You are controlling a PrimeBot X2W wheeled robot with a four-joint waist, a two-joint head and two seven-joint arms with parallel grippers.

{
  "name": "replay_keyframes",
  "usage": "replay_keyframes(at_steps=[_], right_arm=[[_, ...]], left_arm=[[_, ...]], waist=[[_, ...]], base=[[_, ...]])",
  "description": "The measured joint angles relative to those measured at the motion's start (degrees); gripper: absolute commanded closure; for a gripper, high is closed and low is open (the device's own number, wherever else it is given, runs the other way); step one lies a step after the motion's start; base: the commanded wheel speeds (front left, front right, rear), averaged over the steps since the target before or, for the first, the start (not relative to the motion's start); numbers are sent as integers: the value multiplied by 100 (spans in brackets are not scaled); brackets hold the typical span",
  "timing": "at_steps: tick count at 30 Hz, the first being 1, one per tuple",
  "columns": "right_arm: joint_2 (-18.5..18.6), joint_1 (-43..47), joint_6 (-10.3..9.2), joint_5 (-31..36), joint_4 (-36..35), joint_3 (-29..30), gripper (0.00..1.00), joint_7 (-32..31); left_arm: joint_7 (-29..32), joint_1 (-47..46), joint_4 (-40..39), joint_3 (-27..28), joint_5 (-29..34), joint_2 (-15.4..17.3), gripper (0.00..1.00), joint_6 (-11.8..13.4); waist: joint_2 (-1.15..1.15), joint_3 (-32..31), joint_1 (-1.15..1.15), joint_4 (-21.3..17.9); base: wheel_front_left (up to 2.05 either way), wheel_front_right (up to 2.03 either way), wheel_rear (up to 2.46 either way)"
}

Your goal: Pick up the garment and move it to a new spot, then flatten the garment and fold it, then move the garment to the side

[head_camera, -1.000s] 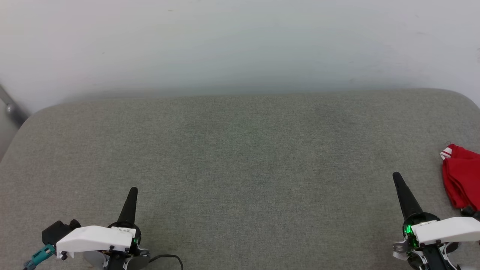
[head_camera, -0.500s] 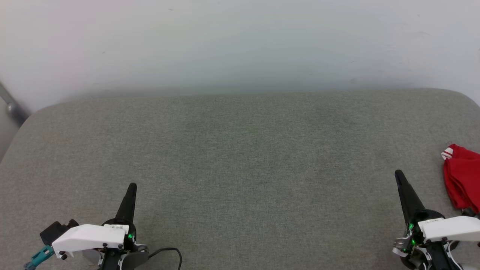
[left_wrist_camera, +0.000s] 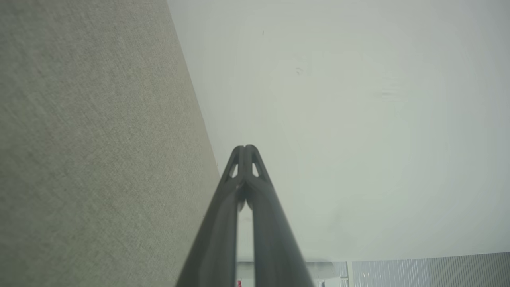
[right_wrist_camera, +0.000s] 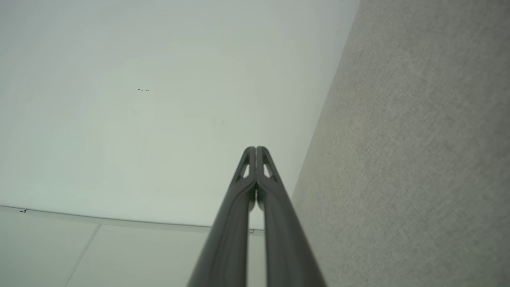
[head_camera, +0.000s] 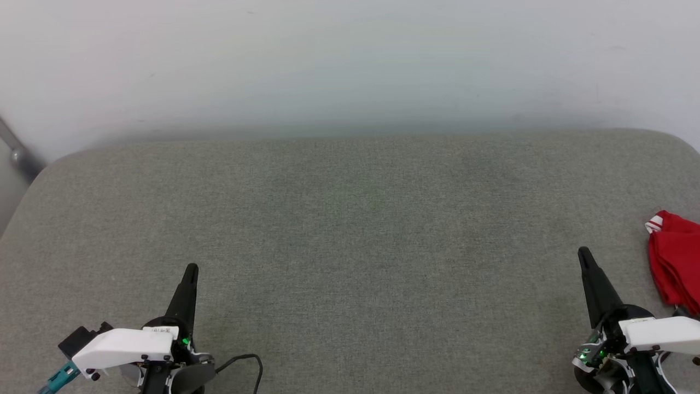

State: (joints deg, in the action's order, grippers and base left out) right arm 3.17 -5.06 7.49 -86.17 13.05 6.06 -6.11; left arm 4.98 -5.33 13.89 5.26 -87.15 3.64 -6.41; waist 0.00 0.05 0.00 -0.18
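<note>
While our left gripper (head_camera: 191,271) rests low at the left, fingers pressed together on nothing, the grey fabric surface (head_camera: 350,230) stretches to a pale wall (head_camera: 350,65), and our right gripper (head_camera: 584,255), likewise pinched empty, parks near the garment (head_camera: 675,262), bunched at the right edge, apparently already set aside.

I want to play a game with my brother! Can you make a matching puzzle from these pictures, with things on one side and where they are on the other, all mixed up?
Things:
1. garment
2. left end effector
3. right end effector
4. wall

Places in the head view:
A. lower left, shut
B. pale, behind the grey surface
C. red, at the right edge
D. lower right, shut

Pairs: 1-C, 2-A, 3-D, 4-B
</note>
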Motion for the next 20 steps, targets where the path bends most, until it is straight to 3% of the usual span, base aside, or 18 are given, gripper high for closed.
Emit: replay_keyframes(at_steps=[20], right_arm=[[-19, -90, 0, -613, 104, 52, 100, -40]], left_arm=[[166, -60, 16, 141, -514, -80, 100, -109]], waist=[[0, 12, 0, 18]], base=[[0, 0, 0]])
